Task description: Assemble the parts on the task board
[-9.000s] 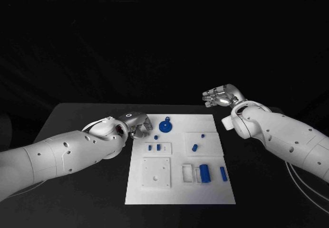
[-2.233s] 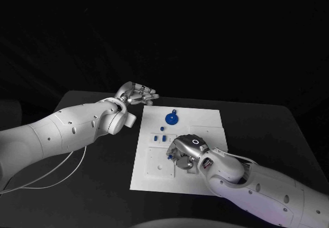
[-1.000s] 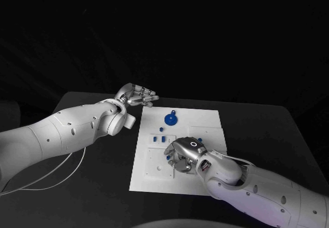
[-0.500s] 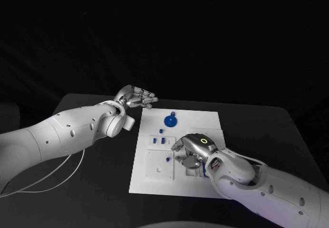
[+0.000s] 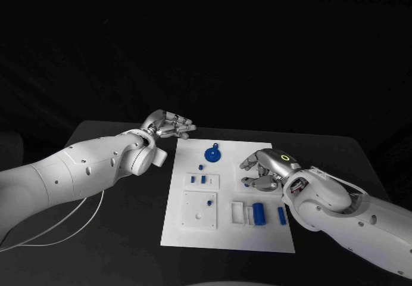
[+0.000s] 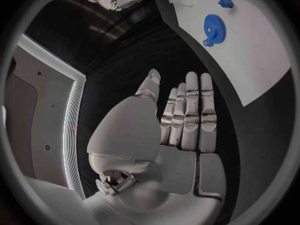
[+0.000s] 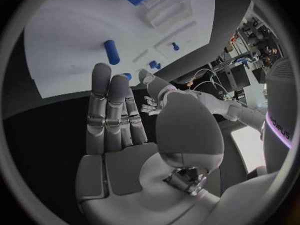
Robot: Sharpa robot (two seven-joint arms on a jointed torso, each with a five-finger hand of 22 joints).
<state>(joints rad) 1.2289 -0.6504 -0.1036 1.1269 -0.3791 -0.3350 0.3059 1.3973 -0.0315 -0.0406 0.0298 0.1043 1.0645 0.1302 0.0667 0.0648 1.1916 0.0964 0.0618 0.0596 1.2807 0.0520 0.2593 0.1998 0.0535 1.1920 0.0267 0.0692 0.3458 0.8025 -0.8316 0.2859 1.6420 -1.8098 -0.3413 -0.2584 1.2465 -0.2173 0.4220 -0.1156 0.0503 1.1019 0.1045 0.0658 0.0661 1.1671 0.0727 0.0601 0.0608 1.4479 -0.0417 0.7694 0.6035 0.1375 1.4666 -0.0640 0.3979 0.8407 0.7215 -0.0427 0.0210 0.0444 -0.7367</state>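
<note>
The white task board [image 5: 193, 235] lies in the middle of the table. On it are a blue gear [image 5: 211, 155], two small blue blocks [image 5: 199, 177], a blue cylinder [image 5: 258, 213] and a blue bar [image 5: 281, 215]. A small blue peg [image 5: 210, 202] stands in a square white plate [image 5: 197, 215]. My right hand [image 5: 264, 170] hovers over the board's right side, fingers curled, holding nothing [image 7: 115, 115]. My left hand [image 5: 169, 124] is off the board's far left corner, fingers flat and apart from the parts [image 6: 181, 120]. The gear [image 6: 214, 29] lies beyond its fingertips.
Black table [image 5: 103, 196] surrounds the board on all sides. A white cable [image 5: 60, 229] runs under my left arm. White slotted holders [image 5: 238, 213] stand beside the cylinder.
My right hand has lifted from the board's near middle and moved right and farther away, uncovering the cylinder and the bar. My left hand has moved up and off the board.
</note>
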